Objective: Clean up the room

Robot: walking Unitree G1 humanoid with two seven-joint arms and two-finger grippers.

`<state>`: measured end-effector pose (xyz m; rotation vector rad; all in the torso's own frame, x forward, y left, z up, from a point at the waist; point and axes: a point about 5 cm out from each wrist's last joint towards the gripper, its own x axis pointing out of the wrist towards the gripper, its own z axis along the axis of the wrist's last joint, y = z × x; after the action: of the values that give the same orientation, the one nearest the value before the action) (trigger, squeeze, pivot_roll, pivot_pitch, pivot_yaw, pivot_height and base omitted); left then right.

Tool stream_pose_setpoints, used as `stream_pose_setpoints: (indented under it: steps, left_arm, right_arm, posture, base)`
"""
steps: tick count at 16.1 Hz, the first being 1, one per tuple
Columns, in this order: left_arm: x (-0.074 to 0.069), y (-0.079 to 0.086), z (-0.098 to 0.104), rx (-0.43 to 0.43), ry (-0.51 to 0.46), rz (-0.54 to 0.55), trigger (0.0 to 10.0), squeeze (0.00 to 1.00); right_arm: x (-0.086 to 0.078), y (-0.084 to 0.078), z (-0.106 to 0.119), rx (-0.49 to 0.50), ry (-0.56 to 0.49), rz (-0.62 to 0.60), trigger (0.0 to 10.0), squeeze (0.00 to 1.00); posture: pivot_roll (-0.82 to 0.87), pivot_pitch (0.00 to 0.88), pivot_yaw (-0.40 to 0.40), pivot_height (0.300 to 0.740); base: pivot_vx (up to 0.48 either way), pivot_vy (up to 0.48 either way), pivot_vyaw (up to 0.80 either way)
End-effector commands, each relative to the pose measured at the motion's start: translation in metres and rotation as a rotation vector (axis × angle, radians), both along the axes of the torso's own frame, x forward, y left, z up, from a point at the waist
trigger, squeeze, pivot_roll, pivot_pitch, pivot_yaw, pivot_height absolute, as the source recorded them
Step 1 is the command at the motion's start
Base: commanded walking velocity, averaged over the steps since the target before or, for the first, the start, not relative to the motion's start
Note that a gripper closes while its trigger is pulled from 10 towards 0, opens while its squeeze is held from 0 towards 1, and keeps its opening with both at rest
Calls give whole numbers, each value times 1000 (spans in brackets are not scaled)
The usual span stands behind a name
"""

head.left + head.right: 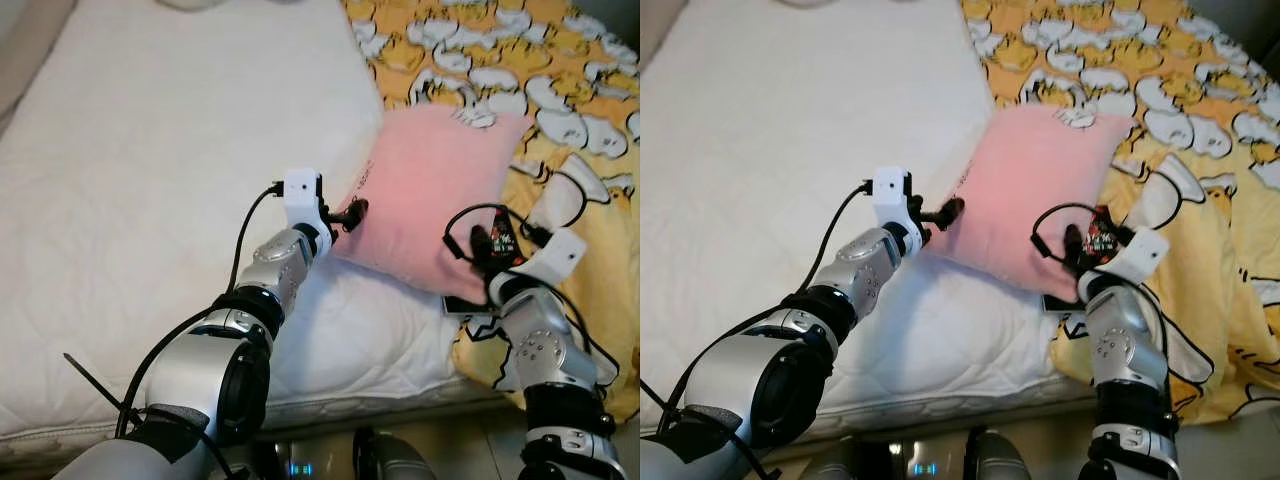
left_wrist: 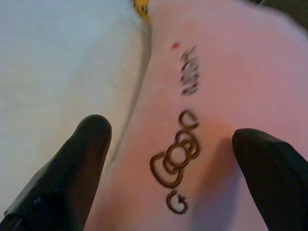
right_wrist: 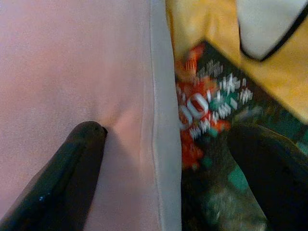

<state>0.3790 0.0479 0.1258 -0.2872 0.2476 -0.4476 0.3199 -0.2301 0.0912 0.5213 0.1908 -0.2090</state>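
Both grippers at pink pillow (image 1: pixel 430 195) on the bed (image 1: pixel 150 200): left gripper (image 2: pixel 173 159) spread at its near-left edge, right gripper (image 3: pixel 168 159) spread straddling its near-right seam. Step looks like grasping the pillow; next, both need to close on it and lift.

White bed (image 1: pixel 150 180) bears pink pillow (image 1: pixel 430 190), yellow blanket (image 1: pixel 560 90).

arms: silver, black joints | wrist blocks: white | cables: black, looped | left tool (image 2: pixel 171 159), right tool (image 3: pixel 168 159): black fingers
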Motion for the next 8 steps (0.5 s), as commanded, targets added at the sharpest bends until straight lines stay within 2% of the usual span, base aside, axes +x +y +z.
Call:
stream_pose_setpoints:
  steps: [1,3,6,8]
  left_arm:
    - [-5,-4,-8,30,18,-17,10000,0]
    - [-8,-10,-13,35,34,-40,10000,0]
    - [-15,-28,-16,23,55,-96,10000,0]
    - [-21,-41,-17,-1,72,-155,10000,0]
  right_arm:
    - [-4,-1,-4,21,14,4,10000,0]
    - [-2,3,-2,27,-11,41,10000,0]
    - [15,23,5,27,-57,182,10000,0]
    - [25,40,14,81,-94,255,10000,0]
  posture:
    - [-310,264,-19,740]
    - [-328,277,-13,740]
    - [-339,298,-8,740]
    - [-343,298,-9,740]
  base:
    - [0,0,0]
    - [0,0,0]
    - [0,0,0]
    - [0,0,0]
